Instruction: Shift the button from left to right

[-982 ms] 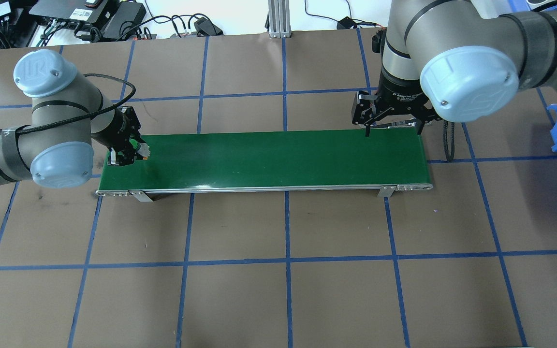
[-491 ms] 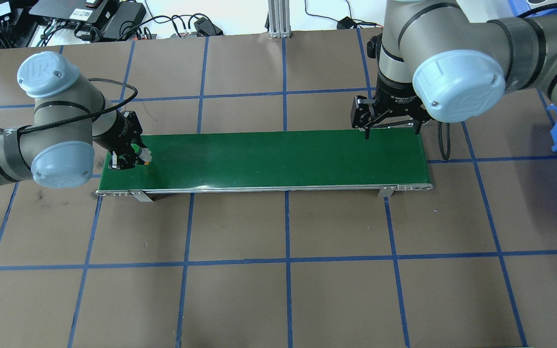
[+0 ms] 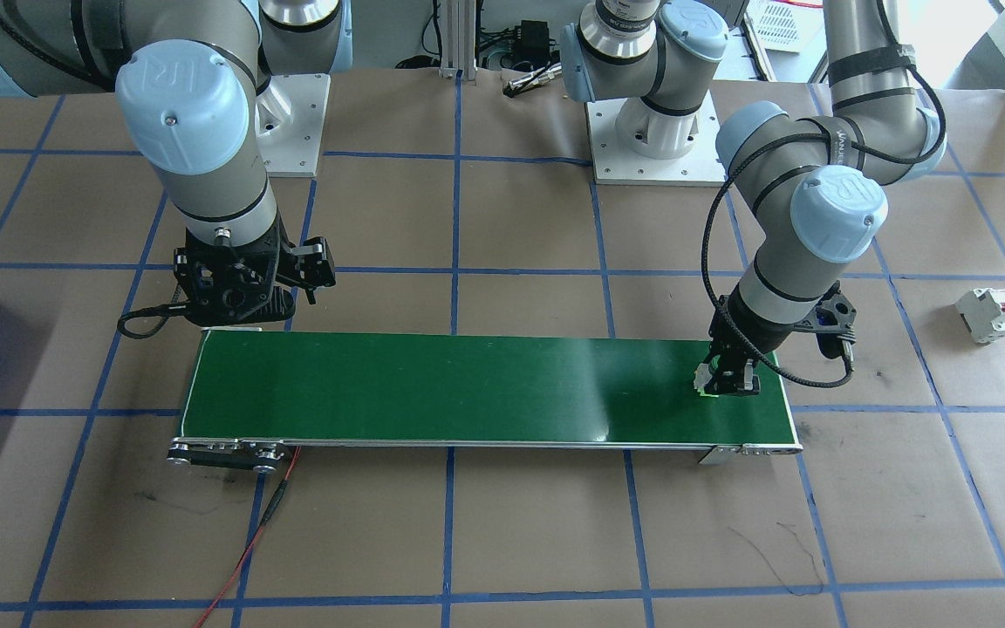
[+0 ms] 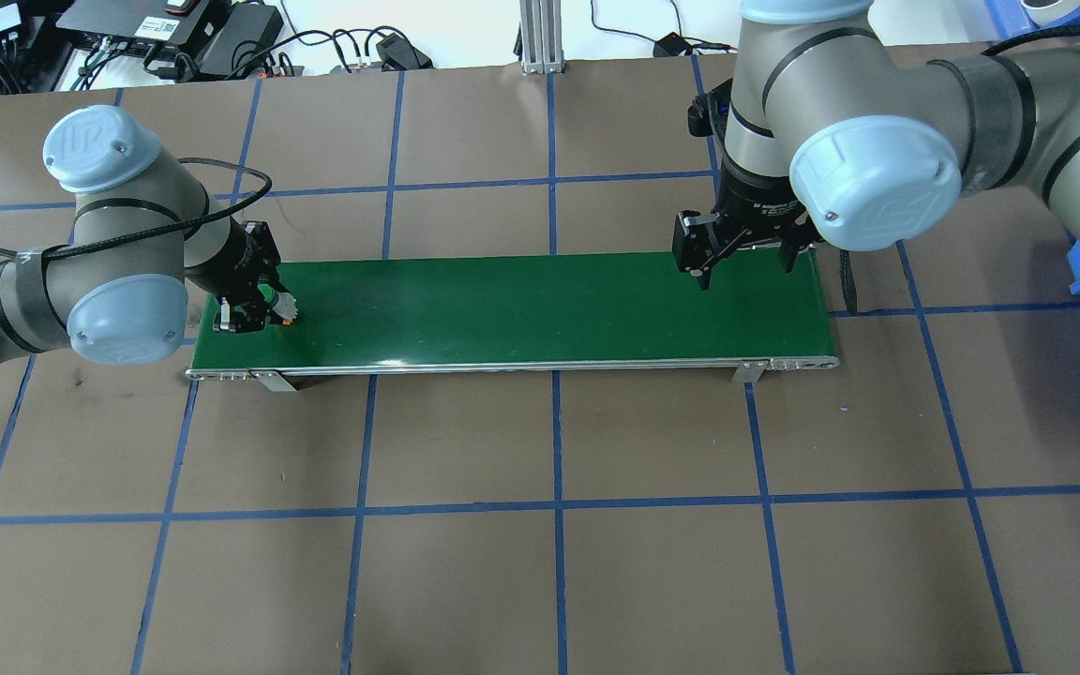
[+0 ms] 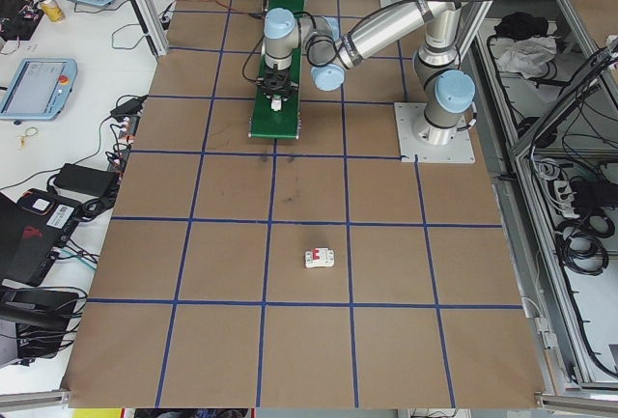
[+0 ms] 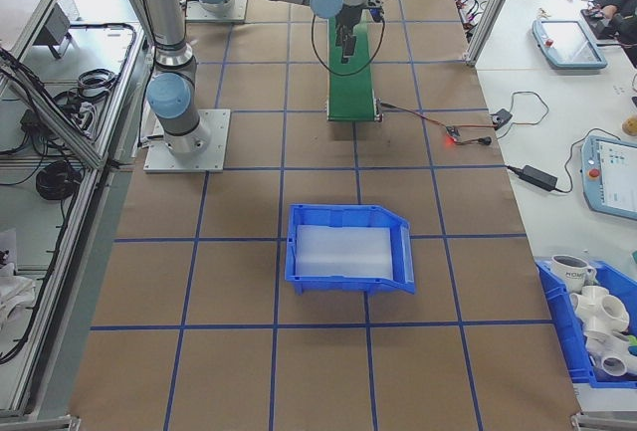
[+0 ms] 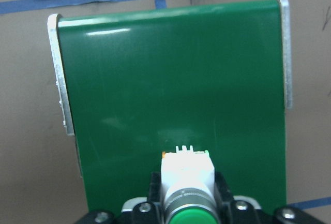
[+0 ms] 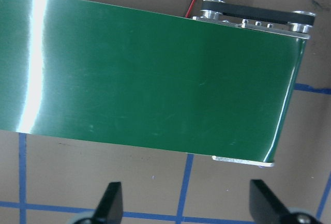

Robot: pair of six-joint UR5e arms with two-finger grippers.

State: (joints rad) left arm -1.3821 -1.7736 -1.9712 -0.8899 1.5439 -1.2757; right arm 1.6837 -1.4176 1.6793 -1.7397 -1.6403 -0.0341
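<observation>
bare green belt (image 4: 540, 309) between left gripper (image 4: 254, 309) and right gripper (image 4: 737, 253)

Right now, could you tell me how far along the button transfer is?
Early stage. Done: the left pincer has picked up the button and is shut on it. In hand: it holds the button low over the left end of the green conveyor belt. Left: releasing it and getting it to the right end, where the open right pincer waits at the belt's far edge.

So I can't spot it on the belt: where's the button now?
The button is held in the left gripper, low over the green conveyor belt's left end in the overhead view.
</observation>
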